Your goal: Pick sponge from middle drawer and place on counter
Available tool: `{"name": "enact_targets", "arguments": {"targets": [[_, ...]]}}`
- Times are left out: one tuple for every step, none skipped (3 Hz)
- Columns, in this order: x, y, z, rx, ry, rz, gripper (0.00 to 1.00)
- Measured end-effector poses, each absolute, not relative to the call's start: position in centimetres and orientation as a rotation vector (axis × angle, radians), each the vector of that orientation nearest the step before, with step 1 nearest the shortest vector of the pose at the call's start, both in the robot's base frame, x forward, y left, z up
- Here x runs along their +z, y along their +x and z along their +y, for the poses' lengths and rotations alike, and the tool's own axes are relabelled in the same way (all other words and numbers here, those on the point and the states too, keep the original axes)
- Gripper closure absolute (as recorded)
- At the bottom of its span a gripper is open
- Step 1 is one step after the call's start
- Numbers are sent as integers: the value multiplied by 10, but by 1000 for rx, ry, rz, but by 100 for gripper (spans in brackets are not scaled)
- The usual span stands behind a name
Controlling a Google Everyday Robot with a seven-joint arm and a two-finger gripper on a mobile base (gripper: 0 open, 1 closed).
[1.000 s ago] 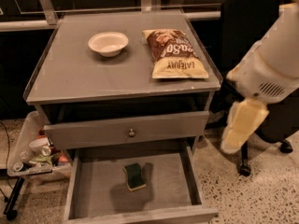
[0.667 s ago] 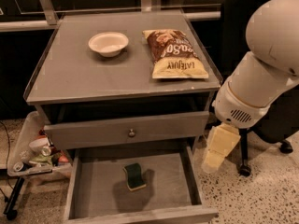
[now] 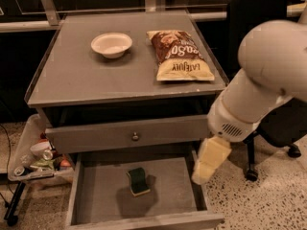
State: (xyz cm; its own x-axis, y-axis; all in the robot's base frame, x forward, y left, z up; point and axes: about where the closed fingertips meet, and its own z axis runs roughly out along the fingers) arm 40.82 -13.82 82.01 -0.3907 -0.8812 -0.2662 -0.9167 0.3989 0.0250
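The sponge (image 3: 138, 181), dark green on top with a yellow edge, lies on the floor of the open middle drawer (image 3: 175, 193), near its centre. The counter (image 3: 91, 78) is the grey cabinet top above. My gripper (image 3: 202, 175) hangs at the end of the white arm (image 3: 261, 80), pointing down over the drawer's right wall. It is to the right of the sponge and apart from it, and holds nothing that I can see.
A white bowl (image 3: 111, 44) and a chip bag (image 3: 180, 55) lie on the counter. The upper drawer front with a round knob (image 3: 135, 136) is closed. A low cart with clutter (image 3: 38, 159) stands at the left. A black office chair (image 3: 259, 18) is behind the arm.
The arm has swung left and down, bringing the gripper from beside the cabinet to the open drawer's right wall. The sponge has not moved.
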Motion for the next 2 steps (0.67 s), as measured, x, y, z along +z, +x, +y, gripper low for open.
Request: {"name": "enact_targets", "arguments": {"targets": [[765,414,-114,368,-1438,2499,0],[719,425,-101,439,-1284,2538,0]]}}
